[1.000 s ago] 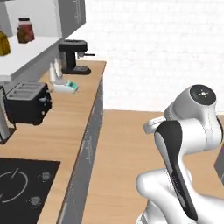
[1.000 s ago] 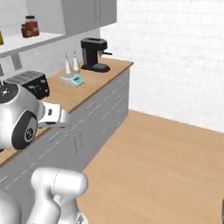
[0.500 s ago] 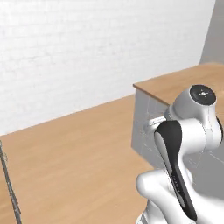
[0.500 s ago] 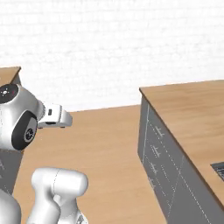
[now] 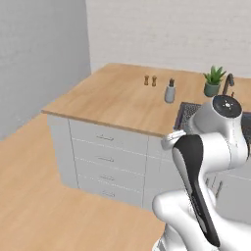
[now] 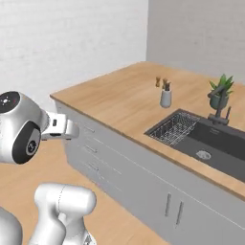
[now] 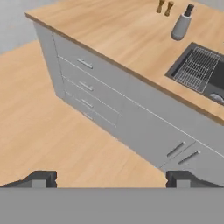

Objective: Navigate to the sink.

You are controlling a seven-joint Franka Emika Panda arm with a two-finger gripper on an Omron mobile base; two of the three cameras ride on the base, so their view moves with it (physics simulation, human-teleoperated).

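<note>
The sink (image 6: 214,141) is a dark grey basin set into the wooden top of a counter ahead to the right, with a wire rack (image 6: 173,128) in its left end and a round drain (image 6: 204,154). A tall dark faucet (image 6: 218,103) stands behind it. In the left base view the sink (image 5: 188,112) is partly hidden by my arm. In the hand view the sink (image 7: 202,68) sits at the upper right, far off. My gripper (image 7: 111,179) hangs over the floor, open, with nothing between its fingertips (image 7: 41,178).
On the wooden counter (image 6: 119,98) stand a grey bottle (image 6: 165,97), two small brown shakers (image 5: 150,80) and a potted plant (image 6: 221,91). Grey drawers (image 5: 105,162) and cabinet doors (image 7: 181,153) face me. Open wooden floor (image 7: 48,127) lies to the left.
The whole scene has swung as the base moved: from the cooktop counter with toaster and coffee machine, past open floor, to the counter with the sink. The arm's pose is unchanged.
</note>
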